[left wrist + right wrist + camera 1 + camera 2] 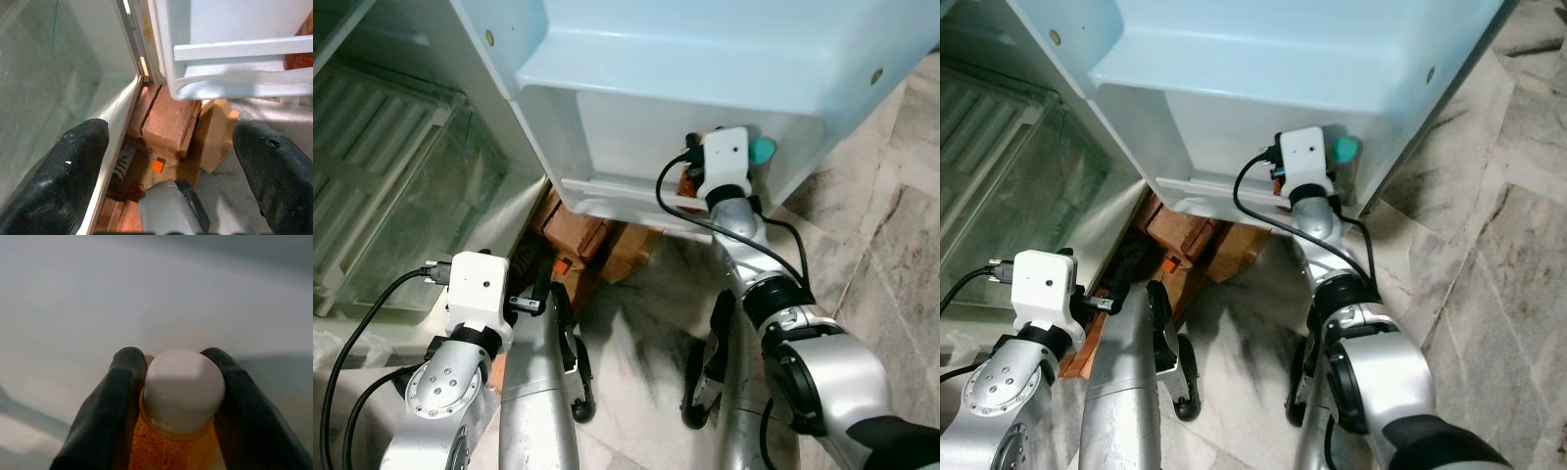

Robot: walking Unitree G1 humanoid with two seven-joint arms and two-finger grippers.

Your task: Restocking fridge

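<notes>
Head views: right pincer [697,176] reaching into fridge door shelf [636,191], beside teal cap [762,150]. Left wrist: left pincer [171,171] released, idle over bricks [166,117]. Right wrist: clenched on orange bottle [176,431] below white cap [183,382]; best lowered upright behind rail before releasing.

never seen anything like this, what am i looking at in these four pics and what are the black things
A humanoid robot is restocking a fridge. Two pictures come from its head, looking down over its silver arms; two from cameras on its wrists. The black things are gripper fingers. The right gripper holds an orange bottle with a white cap inside the fridge door shelf, beside something teal. The left gripper hangs open near the floor, over bricks and cardboard under the fridge.
</notes>
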